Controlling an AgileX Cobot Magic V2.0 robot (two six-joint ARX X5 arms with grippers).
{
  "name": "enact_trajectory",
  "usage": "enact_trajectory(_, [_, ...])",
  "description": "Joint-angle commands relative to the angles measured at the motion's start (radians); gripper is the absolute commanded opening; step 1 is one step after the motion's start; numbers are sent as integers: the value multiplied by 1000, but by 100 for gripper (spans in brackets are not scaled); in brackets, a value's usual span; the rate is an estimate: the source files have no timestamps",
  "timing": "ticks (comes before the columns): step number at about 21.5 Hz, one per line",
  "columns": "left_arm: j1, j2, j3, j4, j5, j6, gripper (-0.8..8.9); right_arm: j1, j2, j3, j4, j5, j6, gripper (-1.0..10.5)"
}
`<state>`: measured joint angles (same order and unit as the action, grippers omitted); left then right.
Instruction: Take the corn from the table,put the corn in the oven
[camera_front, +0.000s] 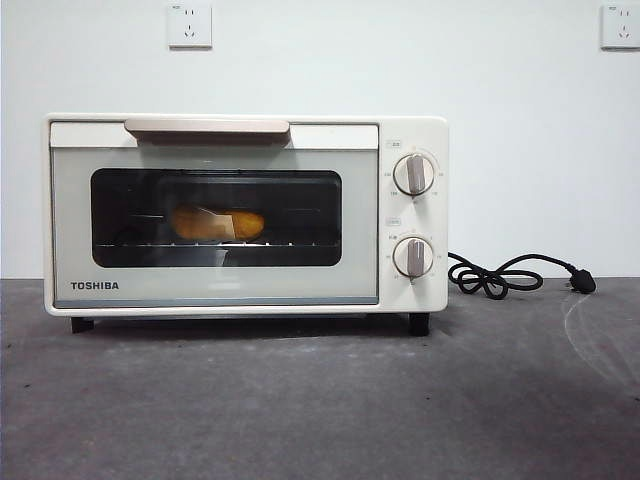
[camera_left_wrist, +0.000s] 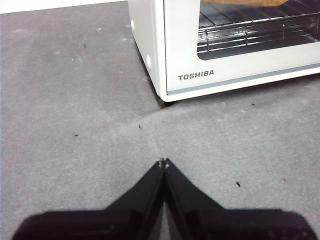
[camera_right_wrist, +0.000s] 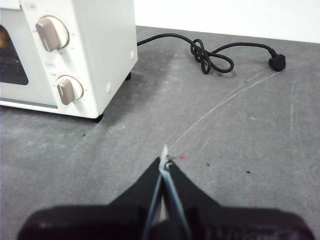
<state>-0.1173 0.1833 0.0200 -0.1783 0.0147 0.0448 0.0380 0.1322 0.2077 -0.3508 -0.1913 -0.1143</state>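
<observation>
With the yellow-orange bumpy corn cob behind the cream-white boxy oven's closed glass door, we judge the task done and should rest both grippers, left gripper and right gripper, jaws pressed together, above the dark grey matte surface.

One camera looks level at my oven from the front. My wrist cameras look down at its corners.
</observation>
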Motion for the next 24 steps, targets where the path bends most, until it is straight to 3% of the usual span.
enact_trajectory(1, [-2, 0, -9, 11, 3, 11, -4, -1, -73, -55, 14, 3, 31, -11])
enact_trajectory(6, [-2, 2, -9, 12, 3, 11, -4, 0, -124, -151, 76, 80, 140, 1])
enact_trajectory(24, [-2, 7, -9, 11, 3, 11, -4, 1, -124, -179, 137, 114, 103, 1])
